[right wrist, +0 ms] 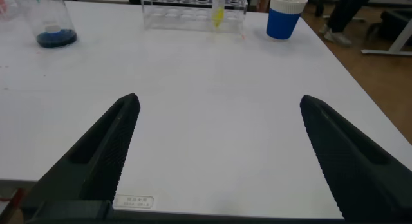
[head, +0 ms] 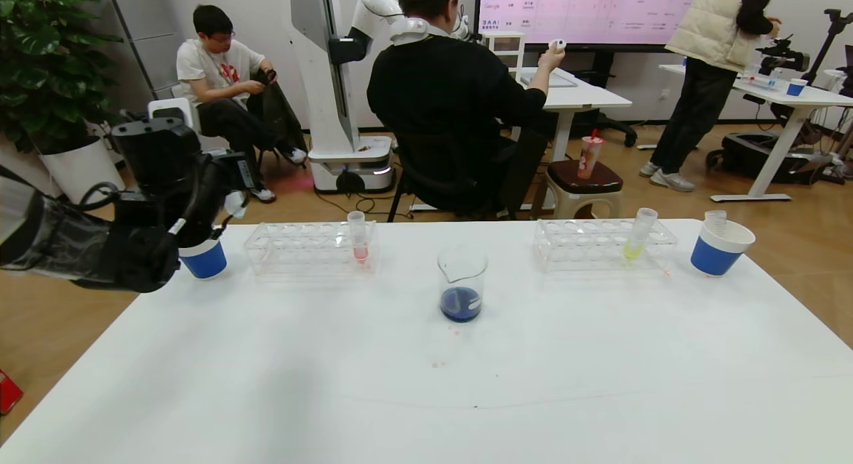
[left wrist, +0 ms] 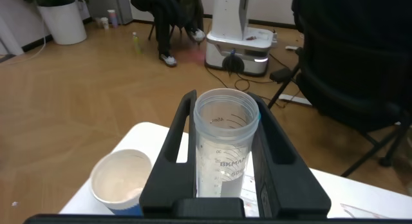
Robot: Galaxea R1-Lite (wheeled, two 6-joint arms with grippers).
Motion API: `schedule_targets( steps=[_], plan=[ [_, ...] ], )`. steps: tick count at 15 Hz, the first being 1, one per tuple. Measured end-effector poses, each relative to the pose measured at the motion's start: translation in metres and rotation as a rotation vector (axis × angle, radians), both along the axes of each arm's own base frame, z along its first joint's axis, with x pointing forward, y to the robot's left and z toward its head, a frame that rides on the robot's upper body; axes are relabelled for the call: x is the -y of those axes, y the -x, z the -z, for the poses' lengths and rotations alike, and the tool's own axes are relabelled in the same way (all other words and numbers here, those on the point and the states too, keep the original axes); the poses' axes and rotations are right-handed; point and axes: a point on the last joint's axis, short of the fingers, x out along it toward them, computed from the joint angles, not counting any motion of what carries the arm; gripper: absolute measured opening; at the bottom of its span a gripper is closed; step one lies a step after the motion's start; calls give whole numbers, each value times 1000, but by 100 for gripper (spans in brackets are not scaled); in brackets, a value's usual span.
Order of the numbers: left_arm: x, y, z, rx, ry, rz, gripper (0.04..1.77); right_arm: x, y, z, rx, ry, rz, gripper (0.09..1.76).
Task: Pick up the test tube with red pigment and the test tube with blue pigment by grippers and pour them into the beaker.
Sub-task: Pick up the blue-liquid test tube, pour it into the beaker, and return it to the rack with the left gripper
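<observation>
Bare table (head: 426,397) before beaker (head: 461,284)

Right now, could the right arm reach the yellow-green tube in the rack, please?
Probably yes: the right gripper is open above the table, with only bare tabletop between it and the yellow-green tube in its rack. The left gripper, holding a clear tube, is at the opposite side.

White worktop (head: 266,384) carries two clear tube racks (head: 310,249) (head: 603,244): the left holds a pale pink-red tube (head: 358,237), the right a yellow-green tube (head: 636,236). Blue-and-white paper cups (head: 203,259) (head: 720,247) stand outside each rack. Background: potted plant (head: 46,57), brown stool (head: 585,184).
</observation>
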Motion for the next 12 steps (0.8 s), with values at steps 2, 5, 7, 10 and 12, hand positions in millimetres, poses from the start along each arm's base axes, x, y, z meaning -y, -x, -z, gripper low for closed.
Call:
schedule_targets(
  steps=[2, 5, 7, 10, 12],
  plan=[
    [-33, -6, 7, 21, -4, -31, 50, 0, 0, 0, 0, 0, 0, 174],
    [-70, -23, 25, 21, -6, -98, 50, 0, 0, 0, 0, 0, 0, 174],
    [-88, -36, 37, 15, -5, -137, 50, 0, 0, 0, 0, 0, 0, 174],
    [-106, -53, 57, 2, -2, -170, 50, 0, 0, 0, 0, 0, 0, 174],
    [-110, -60, 71, -15, 1, -178, 50, 0, 0, 0, 0, 0, 0, 174]
  ],
)
